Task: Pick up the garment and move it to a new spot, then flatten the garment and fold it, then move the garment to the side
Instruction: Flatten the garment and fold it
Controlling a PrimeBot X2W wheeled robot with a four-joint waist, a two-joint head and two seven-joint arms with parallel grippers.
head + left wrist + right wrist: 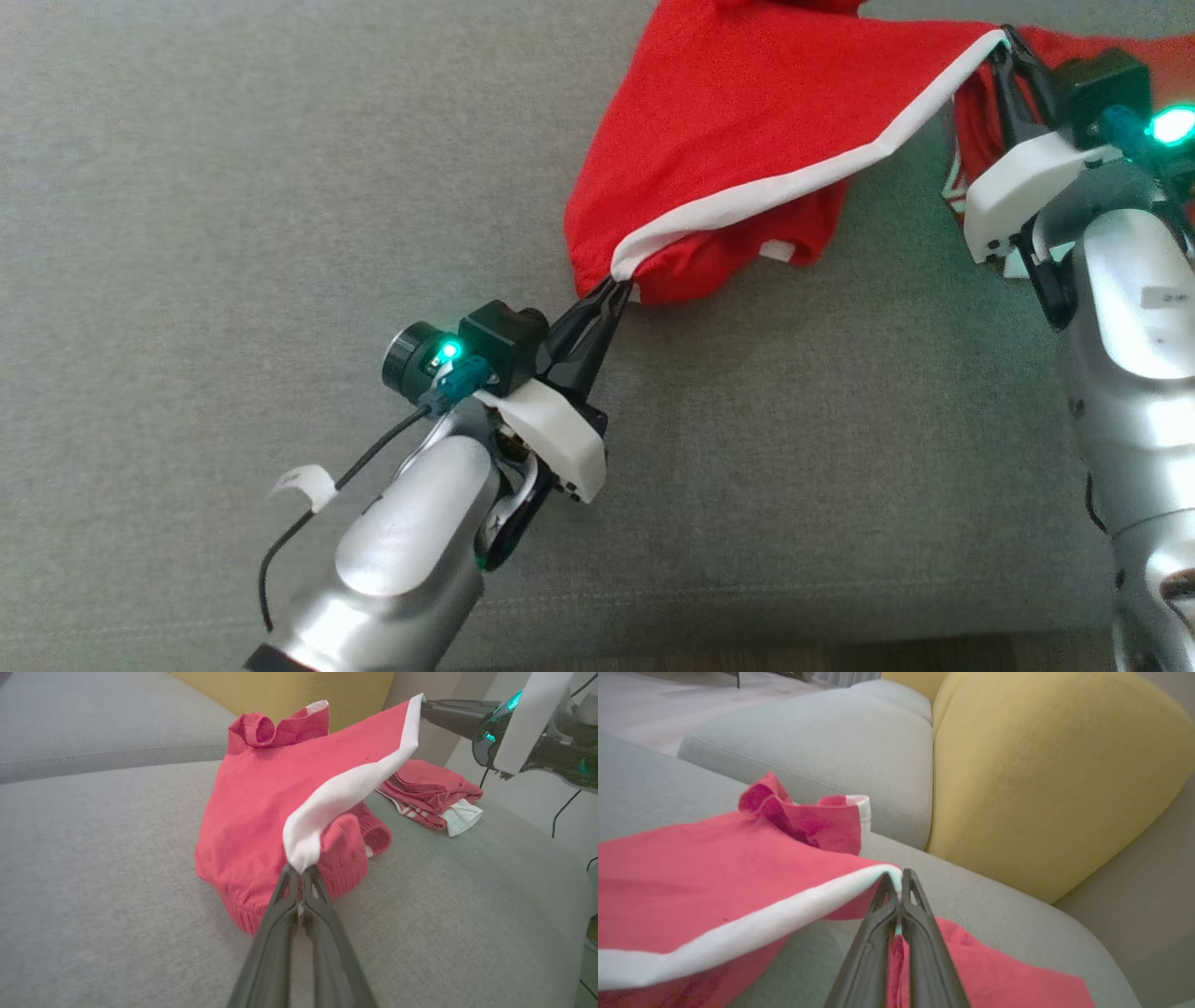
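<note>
The garment (747, 121) is red with a white band along one edge, and it hangs bunched above the grey sofa seat (233, 187). My left gripper (618, 280) is shut on the near end of that white band. My right gripper (1001, 42) is shut on the band's far end, so the edge stretches between the two. From the left wrist, the garment (261, 793) droops from my left gripper (299, 870), its ribbed hem touching the seat, and the right gripper (427, 708) holds the top corner. From the right wrist, the white edge (738, 933) runs left from my right gripper (900, 879).
A second red and white piece of cloth (432, 798) lies folded on the seat to the right of the garment, under my right arm. A yellow cushion (1041, 779) stands at the back of the sofa. The grey seat stretches wide to the left.
</note>
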